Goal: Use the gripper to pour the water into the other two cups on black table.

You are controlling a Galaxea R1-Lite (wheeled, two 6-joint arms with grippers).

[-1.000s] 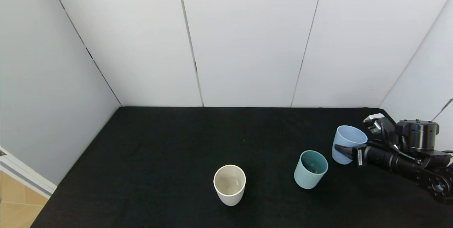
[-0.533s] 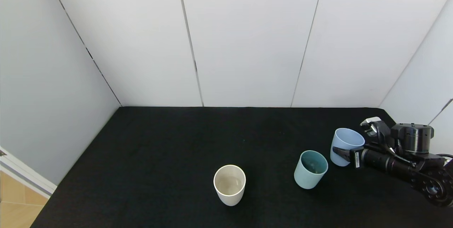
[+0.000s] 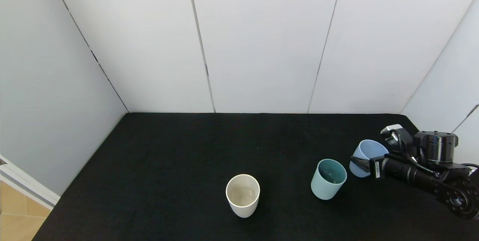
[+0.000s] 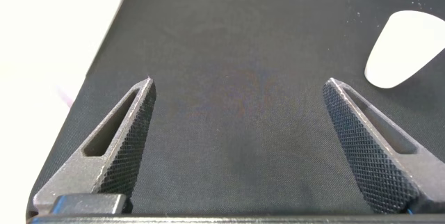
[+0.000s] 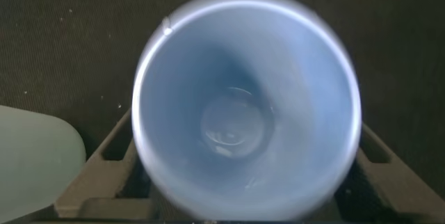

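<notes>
On the matt black cloth table, the right gripper opens around the pale periwinkle-blue tumbler, hiding its base, beside the mint-green tumbler and cream-white tumbler; the left gripper hangs spread.

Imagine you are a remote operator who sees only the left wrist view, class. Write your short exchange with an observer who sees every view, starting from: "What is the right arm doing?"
Observer: The right gripper is opening around the blue cup, near the table's right edge.
Operator: Is that cup upright?
Observer: Yes, it is upright, its mouth facing the right wrist camera.
Operator: Anything left in it?
Observer: Only a faint glint of water at the bottom.
Operator: Which cup is nearest it?
Observer: The green cup, upright just to its left; the white cup stands farther left.
</notes>
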